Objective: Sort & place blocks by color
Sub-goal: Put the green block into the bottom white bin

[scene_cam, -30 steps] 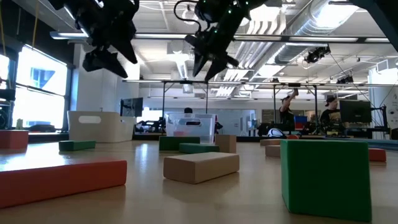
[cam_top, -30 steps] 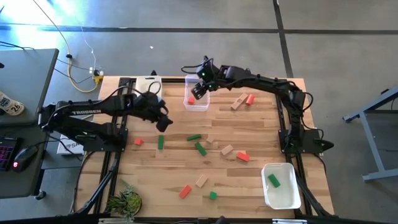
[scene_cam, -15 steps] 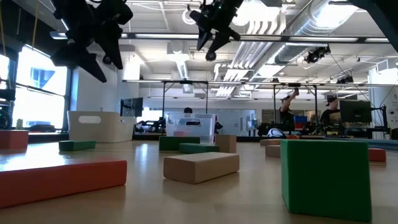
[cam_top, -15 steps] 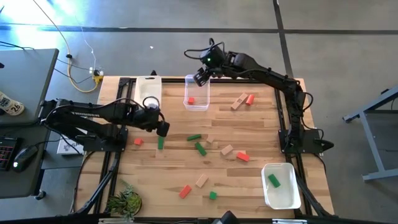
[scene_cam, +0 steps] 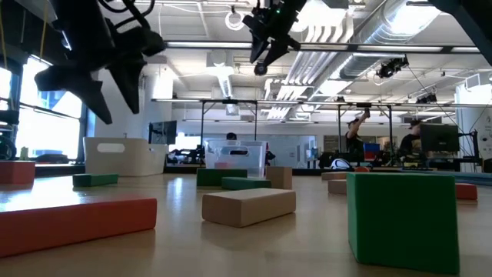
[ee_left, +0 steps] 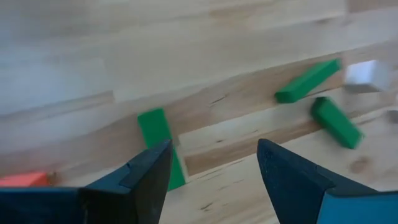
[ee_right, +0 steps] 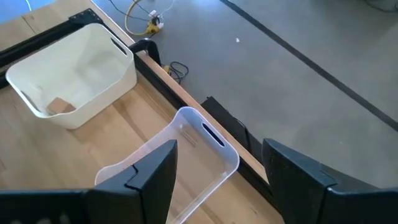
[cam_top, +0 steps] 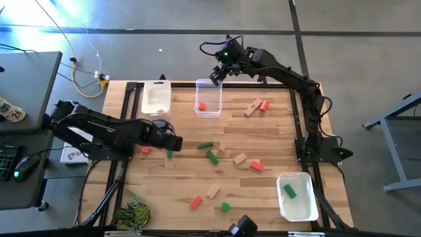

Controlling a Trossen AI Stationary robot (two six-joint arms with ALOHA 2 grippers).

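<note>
So far only three blocks sit in tubs, and most blocks (cam_top: 211, 157) still lie on the table (cam_top: 263, 131), with the open, empty left gripper (cam_top: 172, 142) just by a green bar (ee_left: 158, 140) and the open right gripper (cam_top: 216, 76) over the clear tub (cam_top: 208, 110).

Left gripper (cam_top: 173, 141) low, jaws apart — right gripper (cam_top: 215, 76) raised, jaws apart, empty

Two tubs sit side by side at the table's far edge: the white plastic tub (cam_top: 156, 99) left of the clear plastic tub (cam_top: 208, 99). Loose wooden blocks (cam_top: 212, 157) lie mid-table. Another white tub (cam_top: 297, 199) sits near the front right corner, apparently holding one block.
</note>
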